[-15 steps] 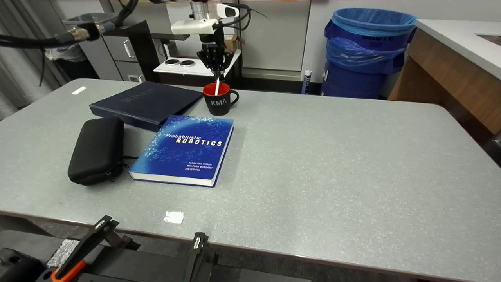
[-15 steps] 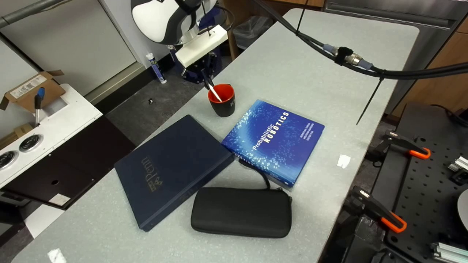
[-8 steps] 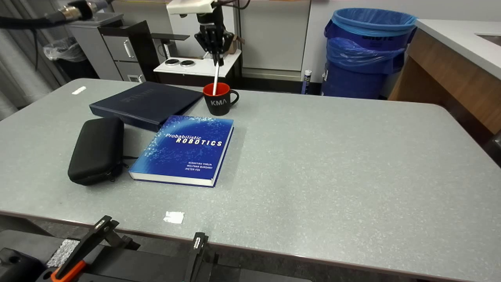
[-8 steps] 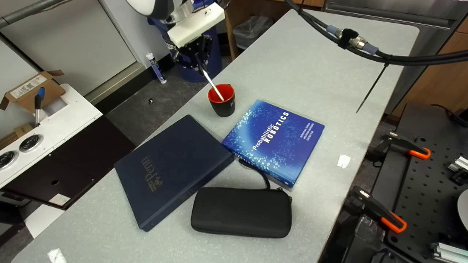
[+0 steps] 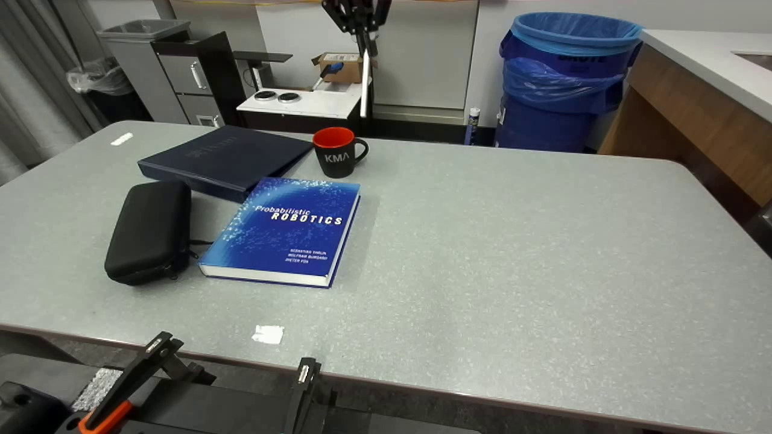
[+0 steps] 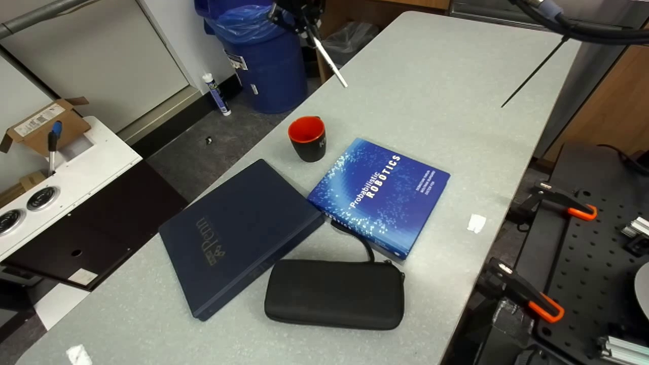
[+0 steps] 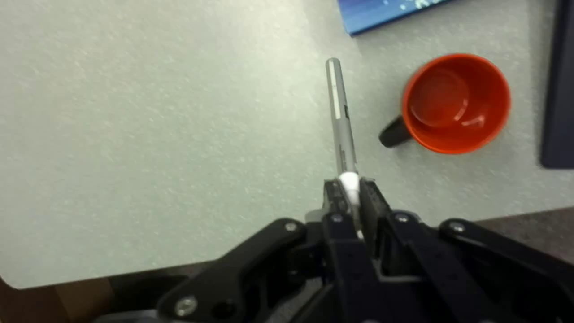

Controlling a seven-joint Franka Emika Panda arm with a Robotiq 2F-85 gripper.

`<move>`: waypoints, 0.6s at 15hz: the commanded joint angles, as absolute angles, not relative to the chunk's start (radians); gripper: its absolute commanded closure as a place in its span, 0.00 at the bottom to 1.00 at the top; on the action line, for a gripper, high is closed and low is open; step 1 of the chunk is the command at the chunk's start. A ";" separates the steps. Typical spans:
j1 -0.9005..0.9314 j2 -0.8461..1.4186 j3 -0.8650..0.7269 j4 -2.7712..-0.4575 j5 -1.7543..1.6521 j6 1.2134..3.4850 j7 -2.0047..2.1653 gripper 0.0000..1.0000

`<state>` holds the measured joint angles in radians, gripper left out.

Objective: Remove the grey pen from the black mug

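Grey pen point(image 7: 341, 121): one, up in the air near the long edge of the bench point(image 5: 512, 253) opposite the clamps point(image 5: 130, 380), out of the black mug point(image 5: 338, 160) and to its handle side.
Hand point(image 7: 351, 192): one, its two fingers point(image 7: 334, 197) pinched on the pen.
Pen from the hand: top end between the fingertips, the rest sticking out below them towards the bench; in an exterior view the pen point(image 6: 330, 62) slants.
Mug: one, upright, red inside, standing close to that same long edge, near a corner of the dark blue binder point(image 5: 226, 158).
Binder: one, flat, between that long edge and the black case point(image 5: 151, 232).
Blue book point(image 5: 282, 235): one, flat, between the mug and the long edge by the clamps, just beside the binder.
Black case: one, near the book and binder, its strap reaching toward the book.
White tape point(image 5: 268, 334): two scraps, one near the long edge by the clamps, the other near the corner past the binder.
Clamps: two, with orange handles, beside one long edge.
Blue bin point(image 5: 540, 123): one, on the floor beyond the long edge opposite the clamps.
Tube point(image 5: 472, 128): one, on the floor near the bin.
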<state>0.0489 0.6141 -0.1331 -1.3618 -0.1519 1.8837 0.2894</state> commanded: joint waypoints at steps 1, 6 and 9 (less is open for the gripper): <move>0.029 0.688 -0.158 -1.356 -0.202 1.812 0.301 0.97; -0.002 0.882 -0.162 -1.276 -0.169 1.892 0.341 0.97; -0.002 0.990 -0.168 -1.196 -0.157 1.897 0.374 0.97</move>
